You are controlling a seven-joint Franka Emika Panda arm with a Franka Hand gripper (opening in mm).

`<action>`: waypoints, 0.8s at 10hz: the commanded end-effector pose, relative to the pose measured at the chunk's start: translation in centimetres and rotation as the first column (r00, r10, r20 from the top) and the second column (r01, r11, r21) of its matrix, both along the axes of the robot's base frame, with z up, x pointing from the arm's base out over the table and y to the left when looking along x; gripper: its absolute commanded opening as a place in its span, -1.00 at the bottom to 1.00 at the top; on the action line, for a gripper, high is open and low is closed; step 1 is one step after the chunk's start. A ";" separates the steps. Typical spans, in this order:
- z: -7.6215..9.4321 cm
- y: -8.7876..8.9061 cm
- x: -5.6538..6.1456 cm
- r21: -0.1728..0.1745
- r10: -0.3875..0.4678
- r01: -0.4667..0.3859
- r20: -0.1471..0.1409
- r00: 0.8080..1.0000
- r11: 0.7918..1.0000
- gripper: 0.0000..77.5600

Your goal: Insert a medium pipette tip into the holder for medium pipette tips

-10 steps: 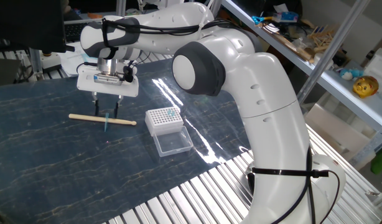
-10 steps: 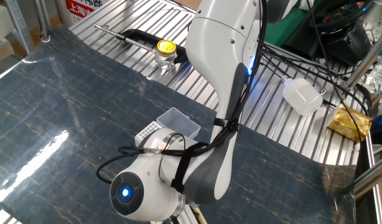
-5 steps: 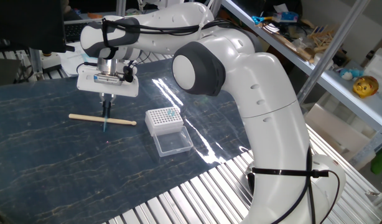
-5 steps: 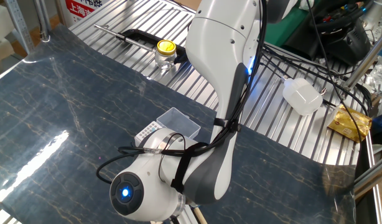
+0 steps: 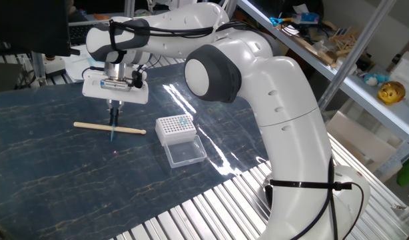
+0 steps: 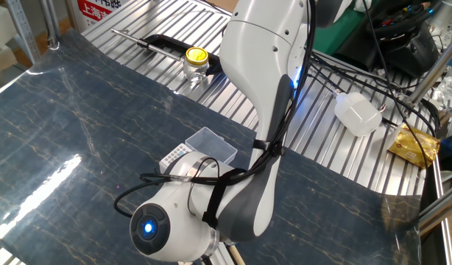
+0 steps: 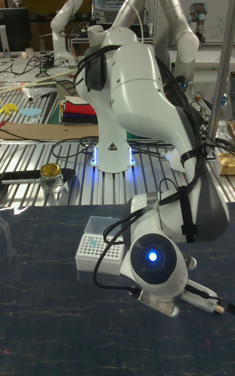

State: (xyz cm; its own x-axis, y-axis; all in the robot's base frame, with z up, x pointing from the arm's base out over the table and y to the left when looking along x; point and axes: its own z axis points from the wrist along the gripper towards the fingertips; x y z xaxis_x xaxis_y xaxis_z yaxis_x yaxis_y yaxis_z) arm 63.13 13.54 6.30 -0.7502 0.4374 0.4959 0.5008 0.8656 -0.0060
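In one fixed view my gripper (image 5: 114, 121) points straight down over the dark mat, shut on the medium pipette tip (image 5: 113, 134), a thin teal cone whose lower end shows just below the fingers. The tip stands where it crosses a pale wooden stick (image 5: 98, 126) lying flat. The holder (image 5: 175, 128), a white rack with a grid of holes, sits to the right of the gripper with its clear lid (image 5: 185, 153) folded open toward the front. In the other two views the arm's own body hides the gripper; the holder (image 6: 174, 156) (image 7: 96, 252) shows only in part.
A glass jar with a yellow cap (image 6: 196, 63) and a black-handled tool (image 6: 158, 43) lie on the metal slats beyond the mat. A white plastic bottle (image 6: 357, 113) rests further right. Shelving with clutter (image 5: 364, 67) stands beside the arm's base.
One second ago the fingers stood apart on either side of the tip. They closed on it half a second ago and nothing has moved since.
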 end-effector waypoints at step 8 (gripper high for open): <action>3.6 -1.0 0.7 -0.058 0.050 -0.049 0.025 0.998 0.997 -0.97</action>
State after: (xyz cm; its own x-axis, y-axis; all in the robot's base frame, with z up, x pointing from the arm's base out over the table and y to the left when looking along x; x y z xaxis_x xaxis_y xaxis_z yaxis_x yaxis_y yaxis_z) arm 63.63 12.83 8.50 -0.7667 0.4360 0.4713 0.4787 0.8774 -0.0328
